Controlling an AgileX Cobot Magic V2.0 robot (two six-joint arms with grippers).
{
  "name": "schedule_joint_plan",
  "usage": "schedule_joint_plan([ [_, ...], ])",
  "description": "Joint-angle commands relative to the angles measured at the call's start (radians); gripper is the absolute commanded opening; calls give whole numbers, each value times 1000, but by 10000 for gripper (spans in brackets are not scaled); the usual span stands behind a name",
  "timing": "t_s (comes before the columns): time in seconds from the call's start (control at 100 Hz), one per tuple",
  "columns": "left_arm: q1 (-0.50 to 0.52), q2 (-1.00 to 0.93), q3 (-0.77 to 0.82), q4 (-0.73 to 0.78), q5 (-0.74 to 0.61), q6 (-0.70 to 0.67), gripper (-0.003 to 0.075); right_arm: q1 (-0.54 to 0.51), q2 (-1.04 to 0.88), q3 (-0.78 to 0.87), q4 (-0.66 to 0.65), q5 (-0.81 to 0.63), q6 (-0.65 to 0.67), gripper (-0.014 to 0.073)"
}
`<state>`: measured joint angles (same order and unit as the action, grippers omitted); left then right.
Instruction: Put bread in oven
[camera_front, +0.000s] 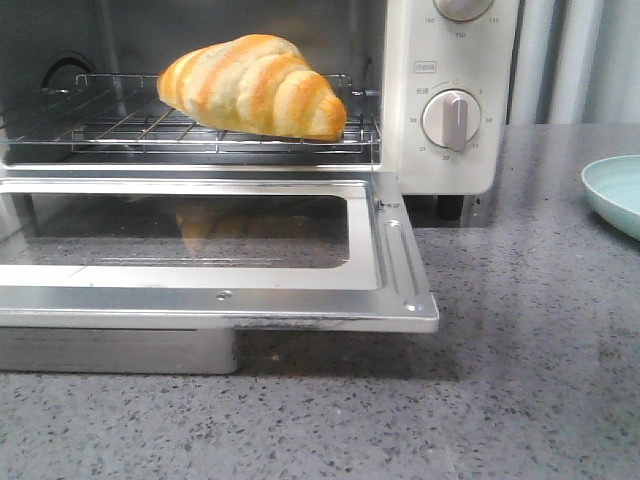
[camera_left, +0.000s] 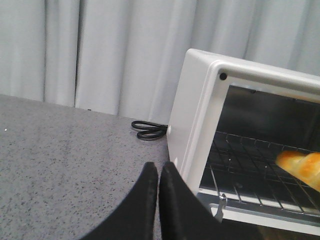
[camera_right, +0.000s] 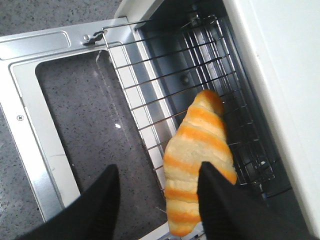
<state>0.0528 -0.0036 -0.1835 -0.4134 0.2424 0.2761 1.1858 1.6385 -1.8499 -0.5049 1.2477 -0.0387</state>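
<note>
The bread (camera_front: 252, 86), golden-orange with cream stripes, lies on the wire rack (camera_front: 130, 125) inside the cream-white oven (camera_front: 440, 150). The glass door (camera_front: 210, 255) is dropped open. The bread also shows in the right wrist view (camera_right: 197, 160) and at the edge of the left wrist view (camera_left: 302, 167). My right gripper (camera_right: 157, 175) is open and empty above the door and the rack's front edge, one finger over the bread. My left gripper (camera_left: 159, 170) is shut and empty, beside the oven's outer left side (camera_left: 192, 115). Neither gripper shows in the front view.
A pale teal plate (camera_front: 615, 190) sits at the right on the grey speckled table (camera_front: 500, 400). A black cable (camera_left: 149, 131) lies behind the oven's left side. Grey curtains (camera_left: 100, 50) hang at the back. Oven dials (camera_front: 452, 118) are on the right panel.
</note>
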Motion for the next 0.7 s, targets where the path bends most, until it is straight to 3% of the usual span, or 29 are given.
schedule_joint_plan([
  [0.0, 4, -27, -7, -19, -91, -9, -21, -3, -82, -33, -39, 58, 12, 206],
  [0.3, 4, -27, 9, -19, -89, -9, -21, -18, -168, -29, -39, 58, 14, -67],
  [0.69, 4, -27, 9, -19, -89, -9, -21, -133, -182, 161, -34, 51, 39, -76],
])
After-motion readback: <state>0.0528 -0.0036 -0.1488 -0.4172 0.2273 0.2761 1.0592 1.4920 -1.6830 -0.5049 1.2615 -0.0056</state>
